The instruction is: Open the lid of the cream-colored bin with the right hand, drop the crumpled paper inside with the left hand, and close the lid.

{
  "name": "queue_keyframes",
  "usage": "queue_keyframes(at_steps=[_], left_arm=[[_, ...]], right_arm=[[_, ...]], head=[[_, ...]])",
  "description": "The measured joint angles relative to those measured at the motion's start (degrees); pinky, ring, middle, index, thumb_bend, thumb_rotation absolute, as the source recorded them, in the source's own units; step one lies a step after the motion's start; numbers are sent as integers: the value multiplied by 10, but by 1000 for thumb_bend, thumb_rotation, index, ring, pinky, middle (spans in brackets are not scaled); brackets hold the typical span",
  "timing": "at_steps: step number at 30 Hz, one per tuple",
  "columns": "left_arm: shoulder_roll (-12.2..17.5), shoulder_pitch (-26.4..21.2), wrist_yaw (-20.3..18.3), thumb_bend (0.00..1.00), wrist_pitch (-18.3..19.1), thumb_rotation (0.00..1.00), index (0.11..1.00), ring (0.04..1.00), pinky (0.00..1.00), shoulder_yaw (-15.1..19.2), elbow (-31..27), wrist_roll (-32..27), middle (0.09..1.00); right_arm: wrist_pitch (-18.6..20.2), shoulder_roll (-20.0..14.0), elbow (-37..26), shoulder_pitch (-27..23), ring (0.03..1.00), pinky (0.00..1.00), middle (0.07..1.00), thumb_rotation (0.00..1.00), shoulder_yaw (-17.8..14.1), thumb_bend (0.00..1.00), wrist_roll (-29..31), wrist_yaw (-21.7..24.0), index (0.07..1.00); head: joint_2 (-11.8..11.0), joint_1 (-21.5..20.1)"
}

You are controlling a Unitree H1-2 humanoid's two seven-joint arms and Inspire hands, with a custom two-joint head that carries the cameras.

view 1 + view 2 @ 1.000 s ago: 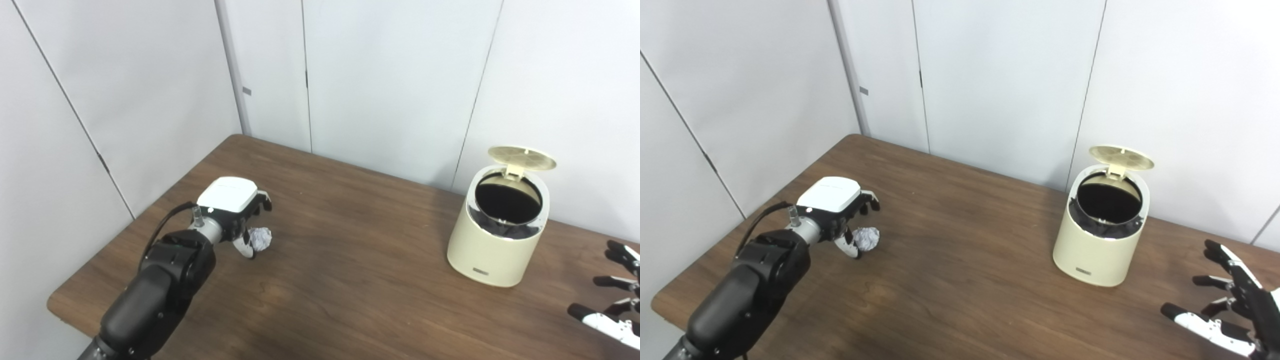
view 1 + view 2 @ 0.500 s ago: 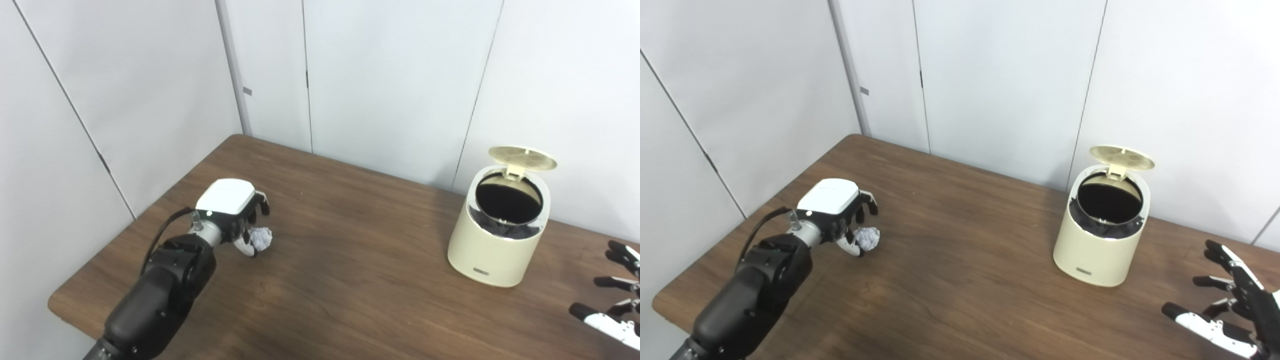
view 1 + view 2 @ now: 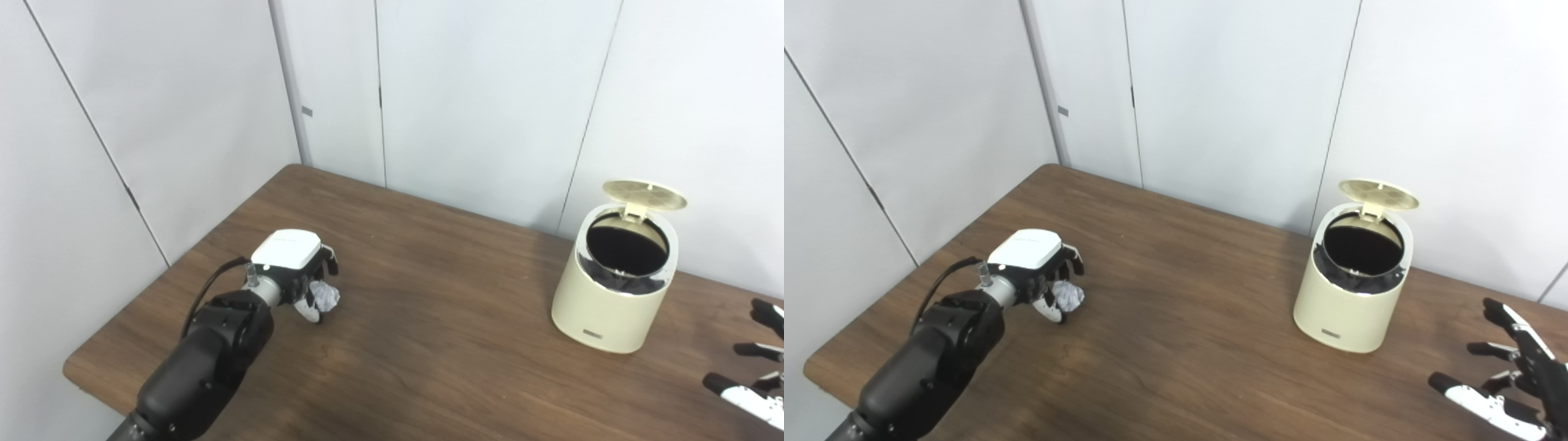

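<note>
Meanwhile, left hand (image 3: 294,269) cups crumpled paper (image 3: 324,295) near table (image 3: 429,343) edge.

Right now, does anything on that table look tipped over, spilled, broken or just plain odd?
Nothing stands out. The cream-colored bin stands upright with its lid raised. The left hand is closing around the crumpled paper low over the table, and the right hand waits open beside the bin. No spill or damage shows.

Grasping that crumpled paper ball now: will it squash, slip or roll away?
The crumpled paper looks light and crushable, so the left hand curling around it will likely deform it. Its creased surface should resist slipping. Its rounded shape could roll across the smooth table if nudged.
</note>
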Motion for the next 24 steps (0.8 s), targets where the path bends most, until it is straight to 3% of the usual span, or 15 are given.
queue_keyframes(at_steps=[4, 17, 24], left_arm=[[3, -6, -5, 812, 5, 44, 691, 704, 542, -6, 3, 1, 743], [7, -14, 11, 798, 7, 22, 669, 679, 541, -15, 20, 1, 710], [10, -14, -2, 805, 9, 25, 673, 681, 536, -18, 13, -8, 716]], right_arm=[[2, 0, -4, 0, 711, 377, 914, 395, -1, 699, 4, 2, 899], [12, -2, -14, 2, 709, 373, 915, 386, -3, 690, 6, 5, 903], [15, -2, -19, 2, 707, 361, 924, 386, -3, 683, 5, 6, 907]], head=[[3, -1], [11, -2], [15, -2]])
